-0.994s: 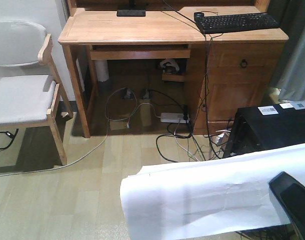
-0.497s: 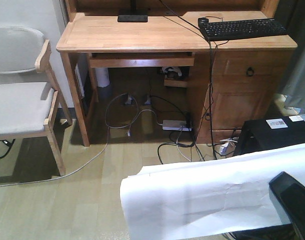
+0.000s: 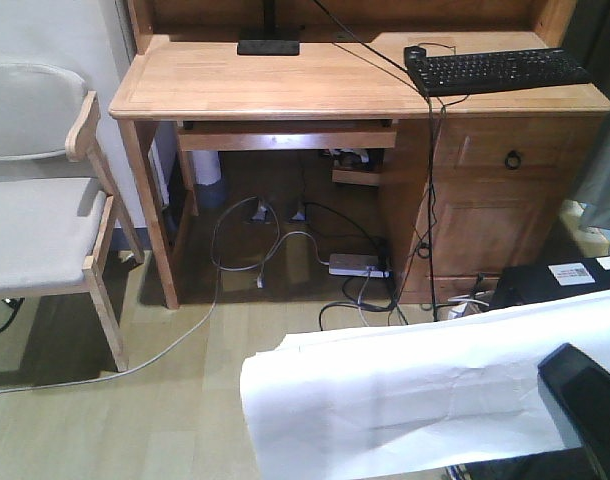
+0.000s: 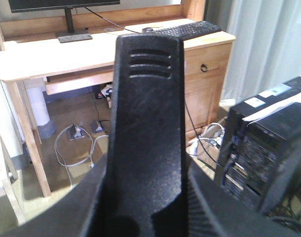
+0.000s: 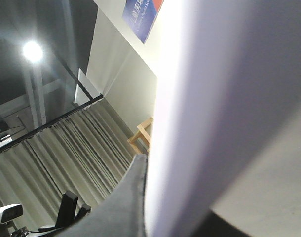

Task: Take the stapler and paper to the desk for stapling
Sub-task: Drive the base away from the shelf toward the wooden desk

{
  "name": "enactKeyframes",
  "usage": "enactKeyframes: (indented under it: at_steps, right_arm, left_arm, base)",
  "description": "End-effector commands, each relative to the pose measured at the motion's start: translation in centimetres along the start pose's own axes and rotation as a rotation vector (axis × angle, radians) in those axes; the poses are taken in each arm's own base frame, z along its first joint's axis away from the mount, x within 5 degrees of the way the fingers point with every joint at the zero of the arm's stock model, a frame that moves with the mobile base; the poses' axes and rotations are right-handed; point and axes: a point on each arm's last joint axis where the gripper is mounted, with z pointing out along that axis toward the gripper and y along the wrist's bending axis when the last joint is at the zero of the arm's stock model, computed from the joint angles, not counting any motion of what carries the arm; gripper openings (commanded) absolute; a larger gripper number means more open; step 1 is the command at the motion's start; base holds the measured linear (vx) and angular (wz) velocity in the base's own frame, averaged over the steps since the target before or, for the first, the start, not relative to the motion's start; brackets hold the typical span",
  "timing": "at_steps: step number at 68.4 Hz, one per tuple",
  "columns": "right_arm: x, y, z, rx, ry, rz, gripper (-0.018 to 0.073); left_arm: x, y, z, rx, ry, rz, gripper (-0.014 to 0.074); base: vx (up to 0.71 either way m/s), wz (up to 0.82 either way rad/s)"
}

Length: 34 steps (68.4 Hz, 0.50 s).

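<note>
The white paper (image 3: 415, 400) spreads across the bottom of the front view, held above the floor. My right gripper (image 3: 588, 400) shows as a black part on its right end. In the right wrist view the paper (image 5: 214, 98) fills the right side, pressed against a grey finger (image 5: 126, 202) of my right gripper (image 5: 146, 207). My left gripper (image 4: 148, 207) is shut on the black stapler (image 4: 148, 113), which stands upright between its jaws; the orange-red patch is hidden. The light-wood desk (image 3: 285, 80) stands ahead, also in the left wrist view (image 4: 37, 57).
A black keyboard (image 3: 500, 68) and a monitor base (image 3: 268, 46) sit on the desk. A grey chair (image 3: 35, 200) stands left of it. A black PC tower (image 3: 560, 275) stands at right. Cables and a power strip (image 3: 355, 265) lie under the desk.
The desk has come nearer and sits lower and larger in the front view; the PC tower has slid right. Paper and grippers keep their place in the frame.
</note>
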Motion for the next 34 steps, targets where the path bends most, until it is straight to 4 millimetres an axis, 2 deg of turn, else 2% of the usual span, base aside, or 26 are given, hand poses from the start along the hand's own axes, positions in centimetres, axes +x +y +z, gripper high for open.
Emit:
enactKeyframes:
  at_steps: [1, 34]
  right_arm:
    - [0.04, 0.58, -0.42, -0.089, -0.039, 0.013, -0.0004]
    - [0.04, 0.58, -0.42, -0.089, -0.039, 0.013, -0.0004]
  left_arm:
    - [-1.77, -0.08, -0.31, 0.015, -0.126, -0.005, -0.0006]
    - [-1.77, -0.08, -0.31, 0.015, -0.126, -0.005, -0.0006]
  base:
    - [0.16, 0.03]
    - [0.18, 0.03]
